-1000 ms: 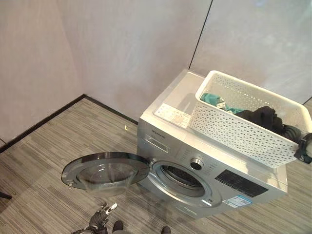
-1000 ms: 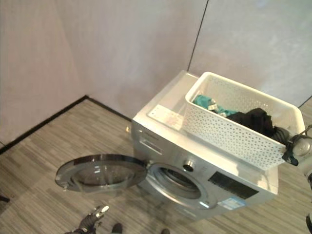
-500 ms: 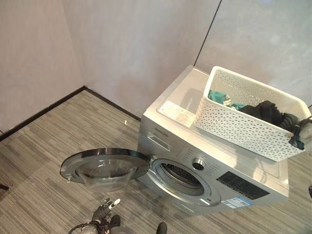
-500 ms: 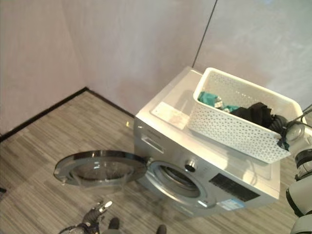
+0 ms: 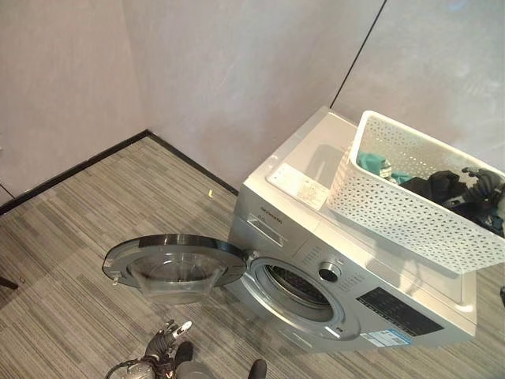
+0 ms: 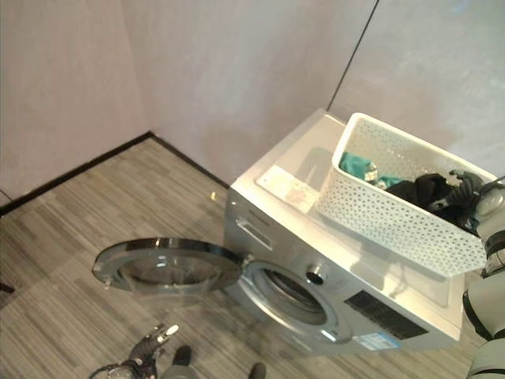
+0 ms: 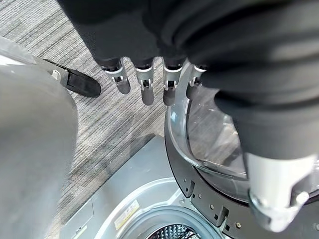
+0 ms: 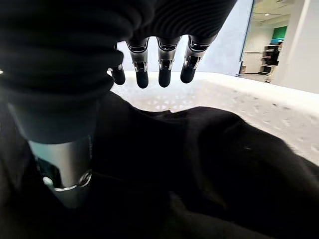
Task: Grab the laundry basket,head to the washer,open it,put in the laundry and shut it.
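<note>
Where the white laundry basket [image 5: 410, 205] sits on top of the silver washer [image 5: 347, 276], its far right end is cut off by the edge of the left eye view, and the laundry is only partly seen over the perforated wall: a teal garment [image 5: 377, 167] toward the left and a black garment [image 5: 446, 188] toward the right. The right robot hand [image 6: 464, 186] is seen inside the basket above the black garment; in its wrist view its fingers [image 8: 164, 69] are held straight over the dark cloth [image 8: 199, 164] with nothing gripped, though contact with the cloth cannot be made out. The round glass door [image 5: 175, 264] is seen swung fully open to the washer's left, with the drum opening [image 5: 298, 288] exposed and its inside too dark to read. The left robot hand [image 5: 167, 338] is seen low, near the door's front edge, over the striped grey floor [image 5: 79, 237], its fingers [image 7: 144, 84] relaxed and holding nothing.
</note>
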Controlling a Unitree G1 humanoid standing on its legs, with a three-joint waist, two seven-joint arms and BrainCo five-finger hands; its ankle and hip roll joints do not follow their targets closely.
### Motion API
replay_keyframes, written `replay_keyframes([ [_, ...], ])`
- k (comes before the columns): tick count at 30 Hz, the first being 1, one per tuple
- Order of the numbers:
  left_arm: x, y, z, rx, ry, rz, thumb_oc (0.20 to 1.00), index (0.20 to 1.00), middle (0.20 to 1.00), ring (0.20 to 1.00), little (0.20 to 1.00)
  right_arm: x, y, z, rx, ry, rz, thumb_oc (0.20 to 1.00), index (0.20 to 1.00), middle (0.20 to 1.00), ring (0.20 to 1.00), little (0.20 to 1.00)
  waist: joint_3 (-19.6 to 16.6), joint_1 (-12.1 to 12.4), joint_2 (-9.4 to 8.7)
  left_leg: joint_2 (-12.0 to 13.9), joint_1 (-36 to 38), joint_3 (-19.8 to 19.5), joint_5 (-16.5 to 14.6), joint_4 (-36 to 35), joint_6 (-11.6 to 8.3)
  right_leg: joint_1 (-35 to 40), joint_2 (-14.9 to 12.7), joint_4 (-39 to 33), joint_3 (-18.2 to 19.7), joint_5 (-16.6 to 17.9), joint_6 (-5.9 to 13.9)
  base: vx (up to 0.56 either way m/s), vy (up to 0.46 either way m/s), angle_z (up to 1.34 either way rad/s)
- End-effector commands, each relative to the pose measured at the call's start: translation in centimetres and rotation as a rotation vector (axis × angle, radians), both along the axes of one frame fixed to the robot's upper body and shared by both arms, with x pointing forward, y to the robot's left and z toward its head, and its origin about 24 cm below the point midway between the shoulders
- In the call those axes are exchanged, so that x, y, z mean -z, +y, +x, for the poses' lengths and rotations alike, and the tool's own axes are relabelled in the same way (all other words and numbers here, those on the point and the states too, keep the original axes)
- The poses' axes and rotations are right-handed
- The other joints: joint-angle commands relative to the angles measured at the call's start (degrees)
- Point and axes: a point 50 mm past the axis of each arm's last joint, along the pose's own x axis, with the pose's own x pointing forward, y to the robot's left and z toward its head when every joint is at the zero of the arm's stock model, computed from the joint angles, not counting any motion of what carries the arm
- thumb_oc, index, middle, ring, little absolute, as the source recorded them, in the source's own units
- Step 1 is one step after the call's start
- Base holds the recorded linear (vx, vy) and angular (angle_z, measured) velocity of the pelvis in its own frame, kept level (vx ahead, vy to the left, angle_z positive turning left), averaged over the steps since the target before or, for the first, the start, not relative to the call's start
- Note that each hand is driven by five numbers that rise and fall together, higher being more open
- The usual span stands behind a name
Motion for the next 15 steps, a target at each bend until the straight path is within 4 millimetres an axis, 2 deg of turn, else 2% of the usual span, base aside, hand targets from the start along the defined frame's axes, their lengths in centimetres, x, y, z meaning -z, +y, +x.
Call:
replay_keyframes([
  [1, -1.6, 0.1, 2.5, 0.08, -0.106, 0.019, 1.0, 1.0, 1.0, 1.0, 1.0, -4.9, -2.3, -1.3, 0.096, -0.099, -0.082, 1.0, 1.0, 1.0, 1.0, 1.0, 2.73, 2.05, -1.11, 3.72, -2.24, -1.36, -6.18, 6.98, -0.66, -0.15, -5.59, 7.0, -2.89, -6.94, 3.59, -0.06, -0.049, 0.08],
  [3, -1.7, 0.1, 2.5, 0.08, -0.113, 0.016, 1.0, 1.0, 1.0, 1.0, 1.0, -5.0, -2.5, -1.4, 0.106, -0.102, -0.08, 1.0, 1.0, 1.0, 1.0, 1.0, 3.07, 2.06, -0.84, 3.73, -2.74, -1.6, -6.0, 7.01, -0.71, -0.48, -5.61, 7.09, -3.03, -6.94, 3.52, -0.05, -0.029, 0.21],
  [8, -2.4, 0.9, 3.2, 0.047, -0.151, 0.02, 1.0, 1.0, 1.0, 1.0, 1.0, -6.5, -2.4, -1.2, 0.129, -0.178, -0.058, 1.0, 1.0, 1.0, 1.0, 1.0, 6.57, 3.33, 1.41, 3.64, -6.67, -3.25, -3.91, 6.96, -0.98, -4.25, -5.76, 8.15, -3.87, -6.85, 3.18, -0.1, -0.05, 0.1],
  [12, -2.7, 1.4, 3.6, 0.022, -0.165, 0.022, 1.0, 1.0, 1.0, 1.0, 1.0, -7.3, -2.7, -1.4, 0.147, -0.19, -0.069, 1.0, 1.0, 1.0, 1.0, 1.0, 7.52, 3.82, 2.24, 3.8, -8.39, -4.13, -2.28, 5.96, -1.28, -6.22, -5.63, 9.09, -4.68, -7.18, 2.92, -0.06, -0.035, 0.1],
  [15, -2.8, 1.5, 3.8, 0.016, -0.166, 0.021, 1.0, 1.0, 1.0, 1.0, 1.0, -7.2, -2.8, -1.5, 0.143, -0.17, -0.068, 1.0, 1.0, 1.0, 1.0, 1.0, 7.69, 3.78, 2.56, 3.87, -9.55, -5.07, -1.26, 5.26, -1.36, -7.46, -5.56, 10.07, -5.34, -7.8, 2.55, -0.02, -0.045, 0.19],
])
